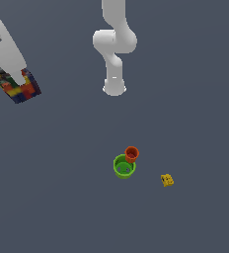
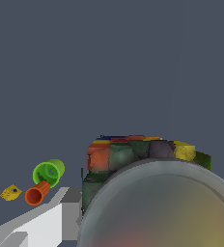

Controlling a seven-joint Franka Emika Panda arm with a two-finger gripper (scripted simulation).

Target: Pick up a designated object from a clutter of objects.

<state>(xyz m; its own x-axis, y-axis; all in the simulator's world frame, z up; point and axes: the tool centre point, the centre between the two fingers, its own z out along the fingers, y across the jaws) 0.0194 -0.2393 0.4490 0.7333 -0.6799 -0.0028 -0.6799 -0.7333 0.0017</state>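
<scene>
The designated object, a can [image 1: 20,90] with a dark label of red, yellow and blue patches, hangs tilted at the exterior view's upper left, well away from the rest of the clutter of objects. My gripper [image 1: 12,79] is shut on it, one white finger [image 1: 20,74] lying across the label. In the wrist view the can [image 2: 133,154] fills the frame close up, its greyish metallic top [image 2: 167,207] facing the camera. One pale finger [image 2: 39,224] shows beside it; the other finger is hidden.
A green cup [image 1: 124,166] stands on the grey floor with a smaller orange-red cup [image 1: 132,153] touching it. A tiny yellow block [image 1: 167,180] lies toward the exterior view's right. The arm's white base [image 1: 114,86] stands at the back.
</scene>
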